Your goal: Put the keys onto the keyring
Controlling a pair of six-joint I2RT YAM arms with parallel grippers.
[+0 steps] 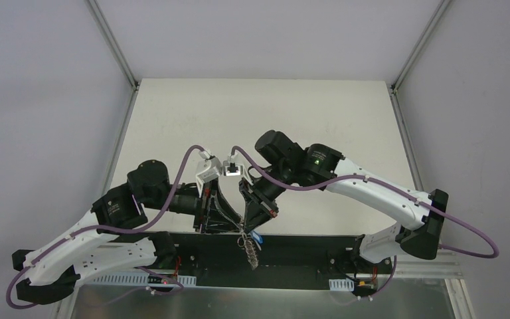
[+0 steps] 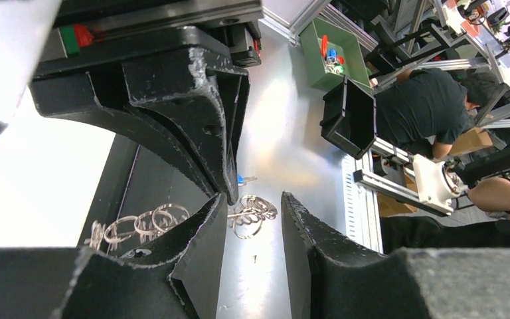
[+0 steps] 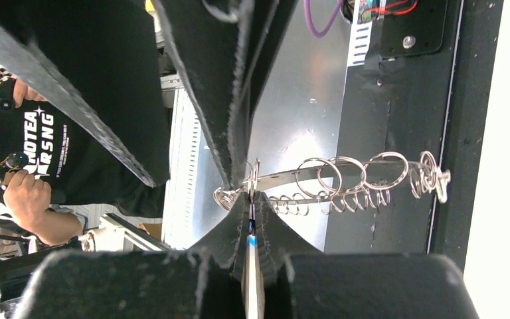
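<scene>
I log: keyring [image 3: 282, 177], dull grey metal band, glossy silver wire loops [image 3: 355, 199]; key [image 1: 257, 236], blue plastic tag; jaws, matt black rough-grained plastic.

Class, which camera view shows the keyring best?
Right wrist: the keyring shows side-on and sharp, its flat band and wire loops plain. Left wrist shows only a few loops, partly hidden; top external shows a tiny dangling shape.

Loop-fringed keyring [image 3: 292, 176] hangs edge-on, blue-tagged key [image 3: 252, 242] touching it.
</scene>
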